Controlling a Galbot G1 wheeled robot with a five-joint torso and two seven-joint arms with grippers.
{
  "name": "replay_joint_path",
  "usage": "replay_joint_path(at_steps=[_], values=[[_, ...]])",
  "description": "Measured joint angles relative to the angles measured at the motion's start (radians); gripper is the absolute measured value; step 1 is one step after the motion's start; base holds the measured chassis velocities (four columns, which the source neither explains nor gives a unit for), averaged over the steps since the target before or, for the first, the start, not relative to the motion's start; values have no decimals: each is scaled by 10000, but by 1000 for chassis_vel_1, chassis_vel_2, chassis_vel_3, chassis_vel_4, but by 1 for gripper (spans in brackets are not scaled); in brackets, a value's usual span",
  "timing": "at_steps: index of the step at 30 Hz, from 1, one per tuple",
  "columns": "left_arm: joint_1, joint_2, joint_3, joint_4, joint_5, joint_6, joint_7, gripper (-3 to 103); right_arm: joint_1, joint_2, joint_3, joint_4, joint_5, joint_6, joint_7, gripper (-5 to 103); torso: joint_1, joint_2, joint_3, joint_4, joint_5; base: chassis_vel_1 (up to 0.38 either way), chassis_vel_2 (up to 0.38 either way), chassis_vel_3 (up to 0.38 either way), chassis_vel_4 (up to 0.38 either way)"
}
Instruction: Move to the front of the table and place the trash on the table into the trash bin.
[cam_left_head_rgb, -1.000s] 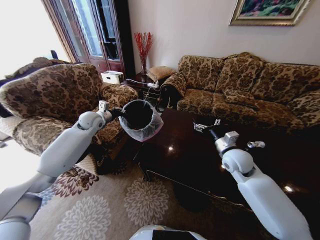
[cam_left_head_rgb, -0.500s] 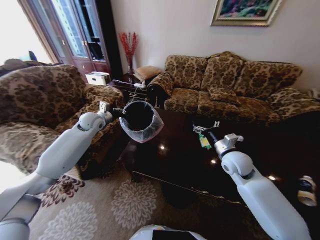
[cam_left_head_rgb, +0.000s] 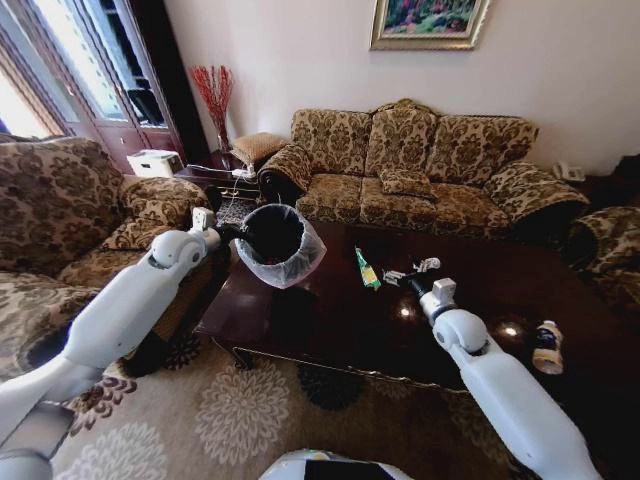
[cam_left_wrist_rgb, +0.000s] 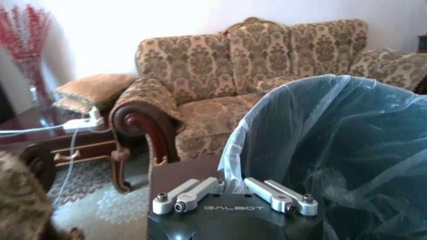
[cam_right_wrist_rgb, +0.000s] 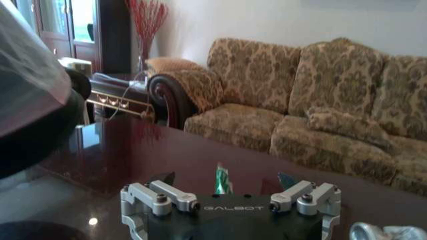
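Note:
My left gripper (cam_left_head_rgb: 230, 232) is shut on the rim of the trash bin (cam_left_head_rgb: 275, 243), a black bin with a whitish bag liner, and holds it above the table's left end. In the left wrist view its fingers (cam_left_wrist_rgb: 200, 189) pinch the liner edge of the trash bin (cam_left_wrist_rgb: 333, 150). My right gripper (cam_left_head_rgb: 397, 276) hovers open over the dark glossy table (cam_left_head_rgb: 330, 325). A green wrapper (cam_left_head_rgb: 366, 270) lies just left of it and shows between the open jaws (cam_right_wrist_rgb: 221, 180). A crushed silvery can (cam_left_head_rgb: 428, 265) lies just beyond it. A beige-and-white bottle (cam_left_head_rgb: 546, 347) lies near the table's right end.
A patterned sofa (cam_left_head_rgb: 410, 170) stands behind the table. An armchair (cam_left_head_rgb: 70, 210) is at my left and another (cam_left_head_rgb: 610, 250) at the far right. A side table (cam_left_head_rgb: 215, 180) with a red-twig vase stands in the corner. Patterned carpet (cam_left_head_rgb: 240, 410) lies before the table.
The whole head view has swung, so the sofa and table sit further left. The green wrapper and the beige-and-white bottle have come into view. My right gripper has come down, while my left arm has barely moved; the bin stays held.

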Motion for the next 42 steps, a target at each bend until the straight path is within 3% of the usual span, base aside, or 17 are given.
replay_joint_path(at_steps=[5, 7, 18, 30, 35, 37, 39, 42], values=[[511, 154, -445, -280, -63, -75, 26, 2, 1004, 393, -427, -1394, 169, 226, -28, 100, 3, -1, 0, -12, -3, 20, 22, 3, -2], [1083, 303, -1026, -585, -100, -170, 95, 2, 1543, 652, -612, -2300, 152, 135, 66, 100, 3, -1, 0, -15, 9, 0, 0, 0, 0], [2362, 695, -2441, -1049, -222, -443, 185, 2, 2229, 1744, -1038, -4053, 749, 306, 35, 100, 3, -1, 0, -13, 2, 0, 0, 0, 0], [2598, 1122, -2601, -1139, -281, -389, 462, 2, 2577, 2287, -927, -5200, 197, 390, 87, 101, 2, -1, -1, -13, 4, 0, 0, 0, 0], [2488, 1098, -2520, -1094, -258, -357, 492, 2, 2586, 2380, -881, -5579, -114, 642, 11, 90, 2, -1, -1, -14, 6, 0, 0, 0, 0], [2445, 1082, -2476, -1083, -251, -337, 501, 2, 2566, 2393, -855, -5720, -295, 788, -82, 80, 2, -1, 0, -14, 5, 0, 0, 0, 0], [2434, 1082, -2470, -1079, -249, -331, 502, 2, 2562, 2392, -853, -5740, -312, 814, -103, 80, 2, -1, 0, -15, 6, 0, 0, 0, 0], [2336, 1081, -2460, -1070, -248, -288, 502, 2, 2571, 2389, -846, -5847, -339, 851, -202, 63, 2, -1, -1, -14, 6, 0, 0, 0, 0]])
